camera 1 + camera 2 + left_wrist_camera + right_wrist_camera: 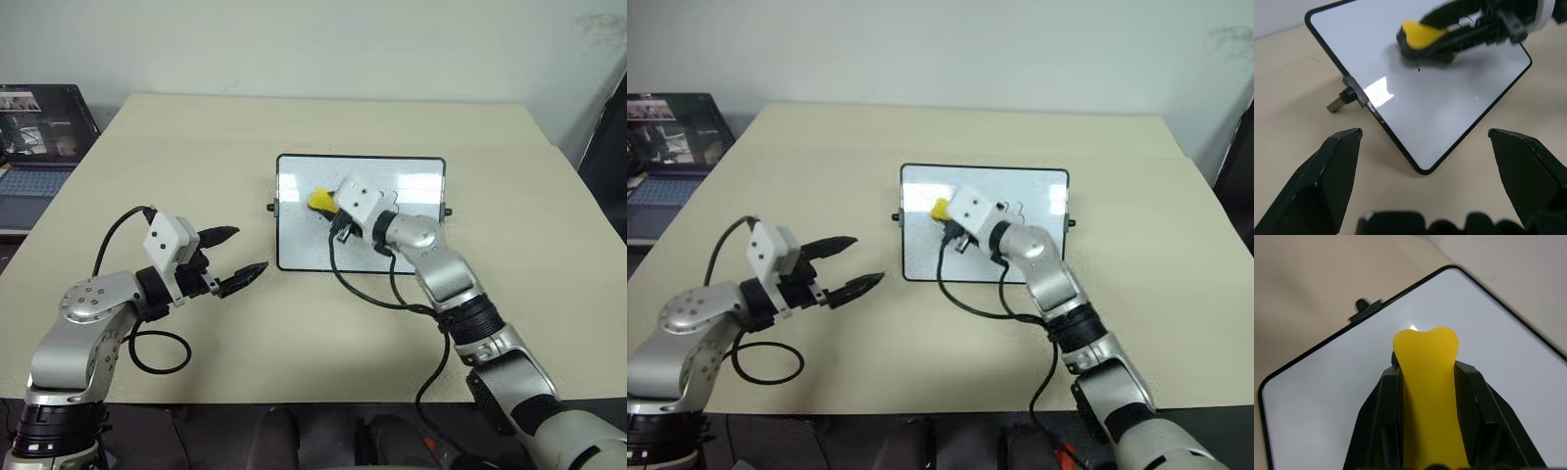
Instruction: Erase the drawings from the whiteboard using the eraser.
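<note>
The whiteboard [306, 245] stands tilted up at the middle of the beige table, black-framed, with a small knob [1340, 102] on its side edge. My right gripper [328, 204] is shut on the yellow eraser [319, 201], and holds it over the board's left part; the right wrist view shows the eraser [1429, 382] clamped between both black fingers. Just beside the eraser there is a thin black stroke of the drawings [1417, 66]; more strokes show just right of my right hand. My left gripper [250, 249] hovers open over the table left of the board, holding nothing.
An open laptop [39, 147] sits off the table's left edge. Black cables loop from both wrists onto the table, one near the board's front edge [367, 289]. Bare tabletop [294, 122] lies behind the board and to its right.
</note>
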You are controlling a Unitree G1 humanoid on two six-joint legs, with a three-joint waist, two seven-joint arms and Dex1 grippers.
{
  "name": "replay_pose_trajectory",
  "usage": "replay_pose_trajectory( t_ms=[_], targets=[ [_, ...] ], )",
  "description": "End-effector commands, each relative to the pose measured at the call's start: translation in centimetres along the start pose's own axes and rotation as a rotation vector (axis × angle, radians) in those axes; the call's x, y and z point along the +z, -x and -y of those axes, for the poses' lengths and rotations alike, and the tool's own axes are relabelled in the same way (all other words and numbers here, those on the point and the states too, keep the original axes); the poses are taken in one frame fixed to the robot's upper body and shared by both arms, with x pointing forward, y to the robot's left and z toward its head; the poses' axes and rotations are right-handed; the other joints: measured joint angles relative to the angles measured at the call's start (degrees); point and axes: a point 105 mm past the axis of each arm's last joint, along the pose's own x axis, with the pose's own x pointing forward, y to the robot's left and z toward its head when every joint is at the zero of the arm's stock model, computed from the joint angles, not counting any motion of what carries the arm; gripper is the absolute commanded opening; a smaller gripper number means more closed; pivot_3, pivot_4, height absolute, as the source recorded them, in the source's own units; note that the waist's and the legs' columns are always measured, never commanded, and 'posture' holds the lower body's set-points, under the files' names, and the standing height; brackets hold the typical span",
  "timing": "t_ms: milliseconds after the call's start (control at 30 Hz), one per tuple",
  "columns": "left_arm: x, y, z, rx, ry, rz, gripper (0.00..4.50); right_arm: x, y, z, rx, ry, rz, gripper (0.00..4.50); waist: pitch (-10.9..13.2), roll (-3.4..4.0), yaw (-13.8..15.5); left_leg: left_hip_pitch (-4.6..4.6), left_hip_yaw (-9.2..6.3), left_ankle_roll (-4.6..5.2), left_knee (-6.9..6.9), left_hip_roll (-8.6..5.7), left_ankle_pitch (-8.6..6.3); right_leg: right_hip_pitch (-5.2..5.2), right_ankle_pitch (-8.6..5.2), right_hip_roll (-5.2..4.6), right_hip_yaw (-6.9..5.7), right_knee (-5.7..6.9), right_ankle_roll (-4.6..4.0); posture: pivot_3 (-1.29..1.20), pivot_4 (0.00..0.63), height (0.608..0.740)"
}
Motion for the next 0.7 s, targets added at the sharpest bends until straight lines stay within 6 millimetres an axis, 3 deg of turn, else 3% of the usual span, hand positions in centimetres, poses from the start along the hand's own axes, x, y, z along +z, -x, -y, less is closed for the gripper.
replay_pose_trajectory(
  t_ms=[33,233,700],
  targets=[
    [1.0,0.0,0.1,-0.005,-0.038,0.029,4.5,1.6,1.1,3.2,-0.114,0.101,-0.002,1.09,0.0,0.0,0.03,-0.09,0.03,-0.01,0.0,-0.04,0.0,-0.08,0.0,0.02,0.0,-0.05,0.0,0.0,0.15,0.74],
    [1.0,-0.3,0.2,-0.013,-0.038,0.032,4.5,0.0,1.3,5.6,-0.18,0.139,-0.098,1.09,0.01,0.01,-0.27,-0.07,0.14,-0.03,-0.07,-0.07,-0.03,-0.08,-0.01,0.04,0.06,-0.21,0.0,0.0,0.15,0.74],
    [1.1,-0.4,0.4,-0.017,-0.039,0.04,4.5,-3.5,0.1,1.4,0.0,0.311,-0.229,1.09,0.01,0.01,-0.23,0.03,0.08,-0.03,0.0,-0.08,-0.02,-0.03,-0.01,0.05,0.04,0.03,0.0,0.0,0.15,0.74]
  ],
)
